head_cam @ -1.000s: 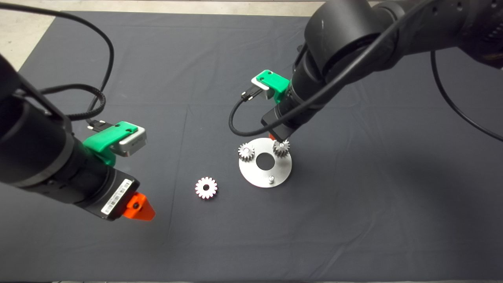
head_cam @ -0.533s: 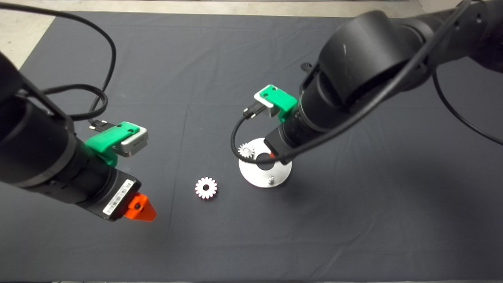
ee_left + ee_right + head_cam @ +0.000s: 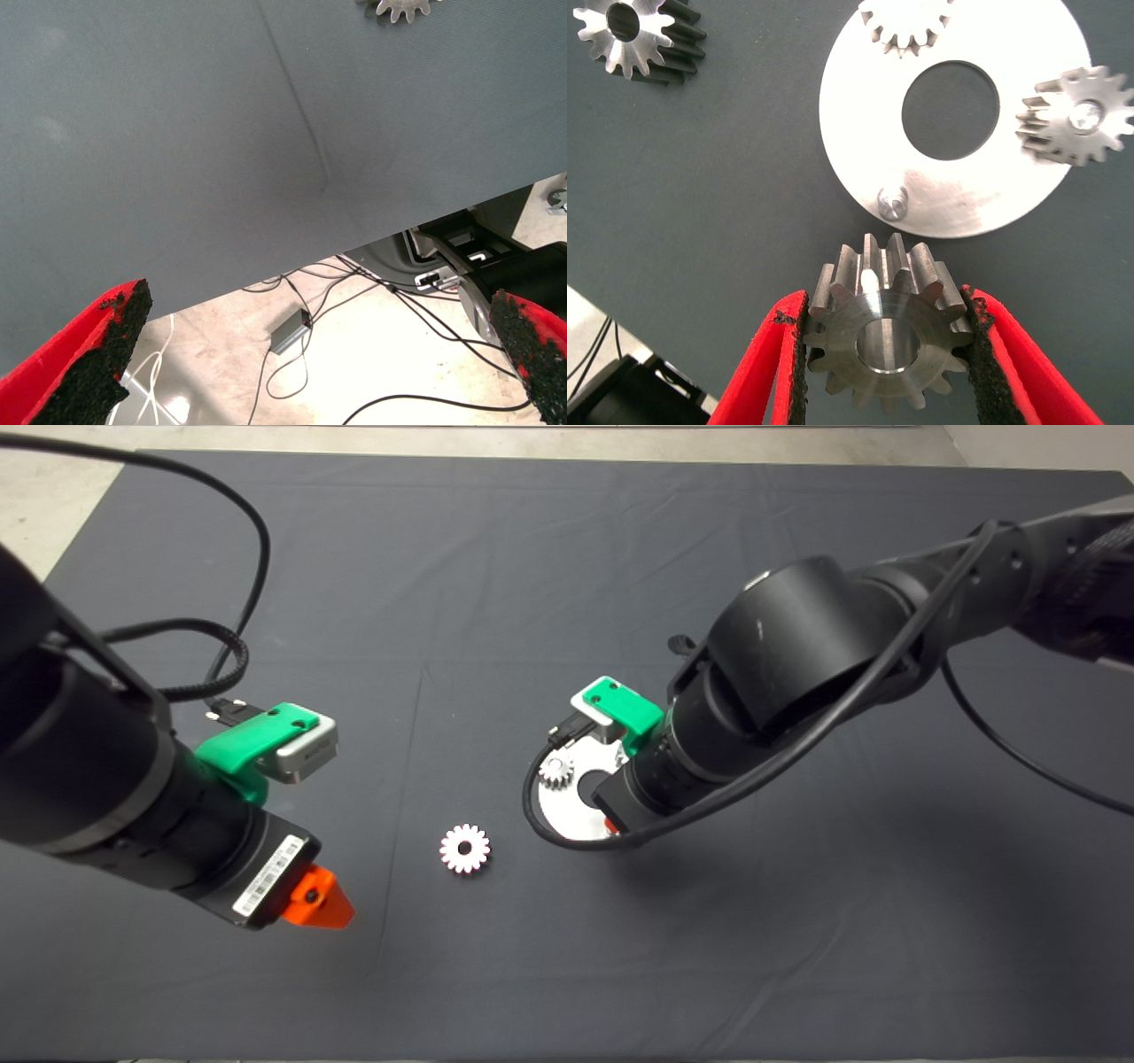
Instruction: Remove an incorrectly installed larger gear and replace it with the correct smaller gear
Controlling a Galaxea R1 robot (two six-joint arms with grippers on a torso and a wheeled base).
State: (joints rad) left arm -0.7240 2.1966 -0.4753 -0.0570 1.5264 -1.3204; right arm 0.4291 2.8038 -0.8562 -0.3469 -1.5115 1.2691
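My right gripper is shut on the smaller gear, a small silver spur gear, and holds it just beside the round silver plate, near the plate's bare peg. Two other small gears sit on the plate. In the head view the right gripper hangs over the plate, and one small gear shows. The larger gear lies flat on the mat left of the plate; it also shows in the right wrist view. My left gripper is open and empty at the lower left.
The dark mat covers the table. The left wrist view shows the mat's edge with the floor and cables beyond, and the larger gear's teeth at the picture's rim. The right arm's cable loops beside the plate.
My right arm has moved across the plate toward its front side with the smaller gear in its fingers, and now hides one small gear in the head view. The left arm has barely moved.
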